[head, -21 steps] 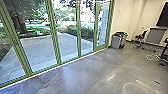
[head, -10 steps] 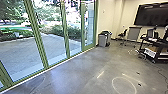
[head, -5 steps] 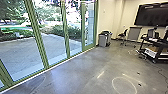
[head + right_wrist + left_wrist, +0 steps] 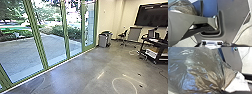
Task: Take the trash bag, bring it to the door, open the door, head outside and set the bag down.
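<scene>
1. At the robot's left wrist, the left wrist view shows the trash bag (image 4: 201,70), thin, see-through and wrinkled, its folds drawn together beside a crumpled white piece (image 4: 239,83). Whether the left gripper is wide, narrow or holding the bag cannot be told.
2. Farthest left in the head view, paving (image 4: 20,51) lies outside, beyond tall glass panels in green frames (image 4: 36,35).
3. Through the glass, to the right, shrubs (image 4: 60,30) border the paving.
4. Where the glass meets a pale wall (image 4: 108,15), a grey bin (image 4: 102,41) stands on the floor (image 4: 80,70).
5. Further right come a dark chair (image 4: 122,35) and, just beside it, an upright grey panel (image 4: 134,34).
6. Beyond these, a large black screen (image 4: 152,15) is on the wall, with a black cart (image 4: 160,45) in front, a white box (image 4: 151,53) on its lower shelf.
7. At the right wrist, part of the see-through bag shows past a grey part of the robot (image 4: 179,23). How the right gripper stands cannot be told.
</scene>
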